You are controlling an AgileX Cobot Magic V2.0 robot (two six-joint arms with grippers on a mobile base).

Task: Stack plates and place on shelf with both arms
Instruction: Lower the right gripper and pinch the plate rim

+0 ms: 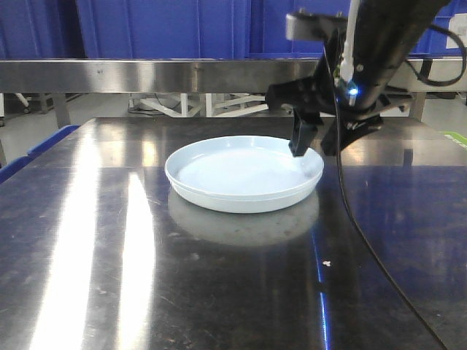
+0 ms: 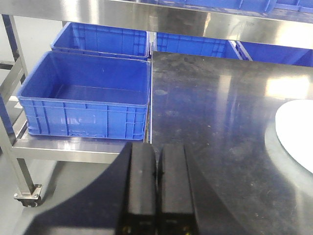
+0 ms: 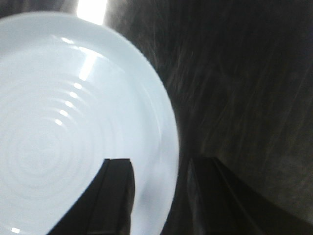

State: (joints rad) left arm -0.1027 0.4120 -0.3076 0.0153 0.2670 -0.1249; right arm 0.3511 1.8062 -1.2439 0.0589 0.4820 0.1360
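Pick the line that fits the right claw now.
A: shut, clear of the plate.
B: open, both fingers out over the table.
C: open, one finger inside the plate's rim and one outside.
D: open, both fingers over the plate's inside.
C: the right wrist view shows the open right claw with one finger over the plate and the other over the table.

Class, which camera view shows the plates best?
The exterior front-facing view: the plates show whole, rim to rim. The right wrist view crops them close up; the left wrist view catches only a pale edge.
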